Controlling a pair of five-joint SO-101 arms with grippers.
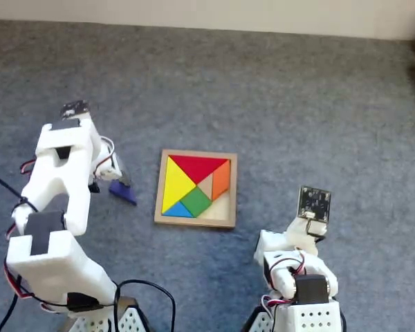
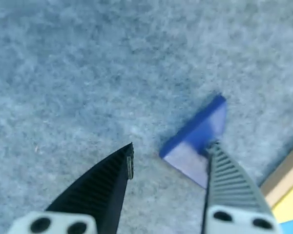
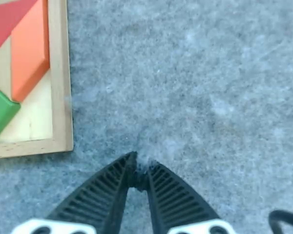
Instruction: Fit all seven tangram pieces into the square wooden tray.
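The left gripper (image 2: 172, 146) gapes wide, one finger just beside the blue tangram piece (image 2: 198, 139) on the carpet (image 2: 88, 73), seemingly lining up a grab. The wooden tray (image 1: 196, 223) nearby keeps one corner bare. The right gripper (image 3: 141, 165) sits pinched together and empty, out of the way.

Wooden tray (image 1: 196, 223) (rim and floor pale, unpainted) with a red triangle (image 1: 197, 168), a yellow triangle (image 1: 174, 188), a green square (image 1: 196, 200), an orange parallelogram (image 1: 221, 178) and a light-blue triangle (image 1: 176, 209). The loose piece (image 2: 195, 134) is dark blue with a paler, washed-out face, against a blue-grey carpet (image 1: 263, 90) of fine mottled pile. Arm housings (image 1: 62, 166) are white with black sections, and the right gripper (image 3: 141, 160) is black with ribbed faces.
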